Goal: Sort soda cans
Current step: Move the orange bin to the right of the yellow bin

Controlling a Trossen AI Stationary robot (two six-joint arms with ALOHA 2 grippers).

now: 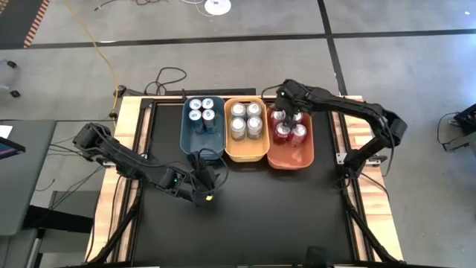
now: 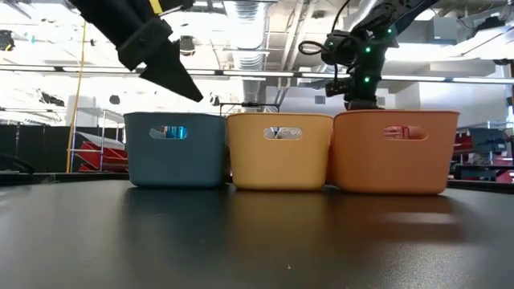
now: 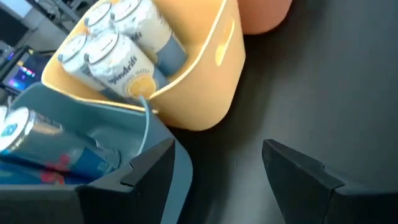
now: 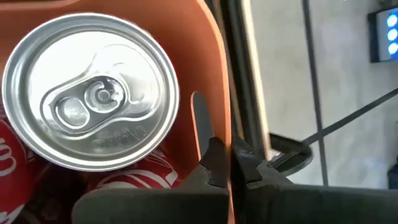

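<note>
I see my left end effector (image 1: 202, 181) with its fingers apart and empty, just in front of the teal bin (image 1: 203, 148) holding four blue cans (image 1: 201, 114). Four silver cans (image 1: 246, 119) fill the yellow bin (image 1: 246, 152). My right end effector (image 1: 281, 100) is closed on the rim of the orange bin, beside the red cans (image 1: 288, 126).

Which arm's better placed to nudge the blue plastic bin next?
Left. Its open hand hovers at the blue plastic bin; the right hand is shut on the rim of the orange plastic bin of red cans.
</note>
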